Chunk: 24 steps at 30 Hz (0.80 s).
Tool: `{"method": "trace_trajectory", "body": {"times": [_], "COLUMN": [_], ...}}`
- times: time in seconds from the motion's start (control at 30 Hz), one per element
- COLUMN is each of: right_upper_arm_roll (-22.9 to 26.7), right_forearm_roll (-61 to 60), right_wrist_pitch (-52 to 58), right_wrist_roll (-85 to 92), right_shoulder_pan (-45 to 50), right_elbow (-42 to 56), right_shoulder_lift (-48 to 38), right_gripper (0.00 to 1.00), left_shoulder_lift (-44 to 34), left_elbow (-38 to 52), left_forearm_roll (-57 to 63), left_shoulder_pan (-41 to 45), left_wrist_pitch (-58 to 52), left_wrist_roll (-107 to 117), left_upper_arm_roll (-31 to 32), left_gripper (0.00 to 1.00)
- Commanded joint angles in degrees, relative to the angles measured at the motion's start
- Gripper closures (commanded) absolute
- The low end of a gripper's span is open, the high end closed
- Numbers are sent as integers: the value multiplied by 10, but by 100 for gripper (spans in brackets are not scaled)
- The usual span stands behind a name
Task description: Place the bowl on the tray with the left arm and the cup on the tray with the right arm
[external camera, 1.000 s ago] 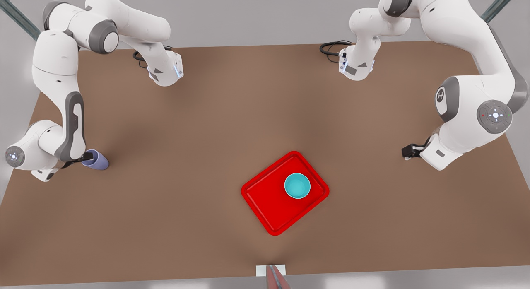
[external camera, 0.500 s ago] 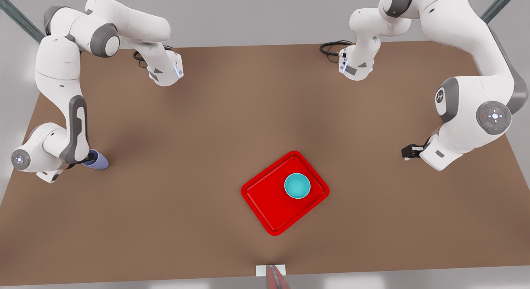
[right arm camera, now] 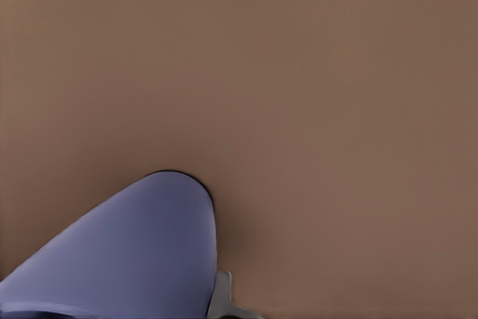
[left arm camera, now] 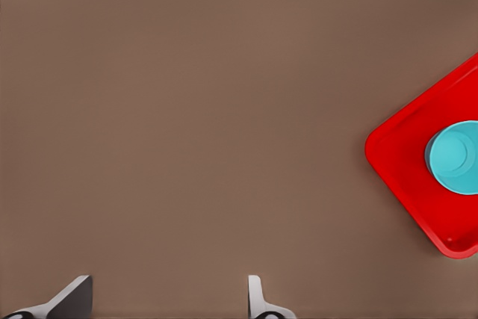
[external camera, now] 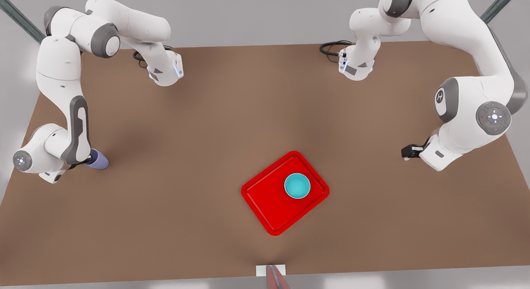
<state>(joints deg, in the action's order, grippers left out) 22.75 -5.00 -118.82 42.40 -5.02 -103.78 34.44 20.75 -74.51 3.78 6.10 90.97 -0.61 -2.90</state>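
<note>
Table (external camera: 207, 127) carried the tray (external camera: 265, 202) with the bowl (external camera: 297, 186) already seated in it, well apart from the left gripper (external camera: 408, 152), which waited with fingers spread wide and empty. The cup (external camera: 99, 160) sat off the tray right at the right gripper (external camera: 85, 160); one finger (right arm camera: 222, 296) lay against its wall, but I couldn't tell whether the grip had closed. Bowl half judged done, cup transfer left.

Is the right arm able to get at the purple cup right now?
Probably yes: the right gripper is already at the cup, a finger beside it and nothing between them. The left gripper waits open, far off.
</note>
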Motion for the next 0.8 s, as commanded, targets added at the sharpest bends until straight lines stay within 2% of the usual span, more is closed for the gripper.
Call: {"method": "trace_trajectory", "body": {"times": [0.0,0.27,0.33,0.4,0.6,0.77], "right_upper_arm_roll": [0,-22,-29,-30,-26,-23], "right_forearm_roll": [4,4,1,-19,-94,-178], "right_wrist_pitch": [-1,25,50,54,57,54], "right_wrist_roll": [-2,4,4,3,1,-6], "right_shoulder_pan": [0,5,35,85,314,454], "right_elbow": [1,20,42,66,133,208], "right_shoulder_lift": [0,-8,-23,-30,-37,-4], "right_gripper": [79,79,79,79,79,79], "left_shoulder_lift": [0,-4,-5,-5,-2,4], "left_elbow": [1,1,2,2,2,3], "left_forearm_roll": [-1,-1,-1,-1,-1,-1], "left_shoulder_pan": [1,1,1,1,0,0], "left_wrist_pitch": [0,-10,-11,-11,-11,-7], "left_wrist_roll": [0,0,0,0,1,1], "left_upper_arm_roll": [0,0,0,0,0,0], "left_gripper": [0,0,0,0,0,0]}}
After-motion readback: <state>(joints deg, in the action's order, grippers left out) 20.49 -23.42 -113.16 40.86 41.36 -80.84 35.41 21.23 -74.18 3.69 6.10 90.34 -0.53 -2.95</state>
